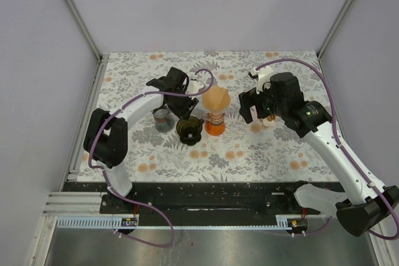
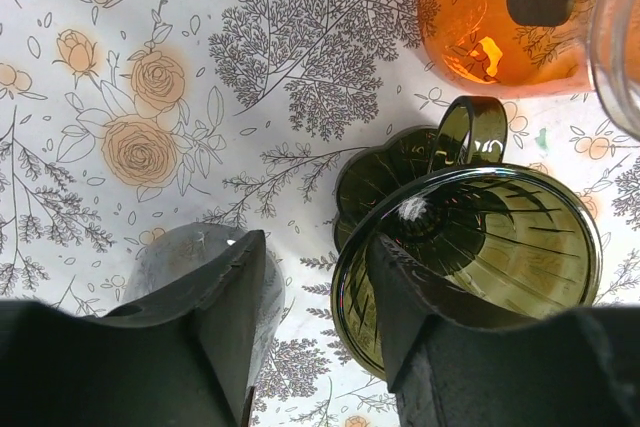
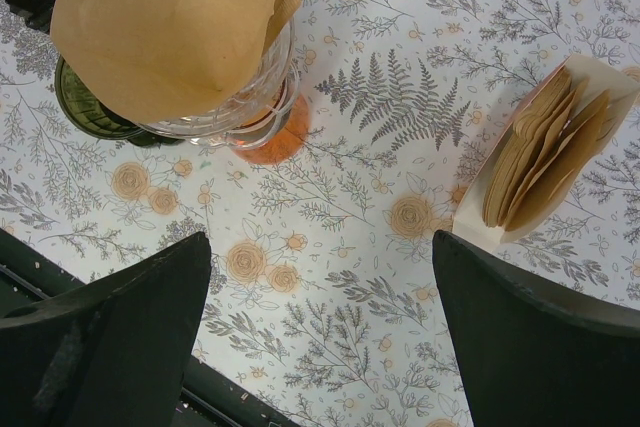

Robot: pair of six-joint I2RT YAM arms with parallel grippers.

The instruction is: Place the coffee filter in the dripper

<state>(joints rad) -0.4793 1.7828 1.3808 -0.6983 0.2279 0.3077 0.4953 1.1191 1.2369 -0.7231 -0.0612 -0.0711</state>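
the coffee filter is seen draped over the glass stack on the orange carafe, not in the green dripper just beside it; the dripper's rim is straddled by the left gripper, jaws half apart, nothing pinched; the right gripper is held wide open, empty; squeezed off-centre, the dripper could get tipped into the grey cup tbh

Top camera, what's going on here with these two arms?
The left gripper is down at the dark green dripper, fingers partly open with its near rim between them. A small grey cup sits beside it. The right gripper hangs wide open and empty over the table, next to a holder of paper filters. One filter lies on a clear glass piece nearby.
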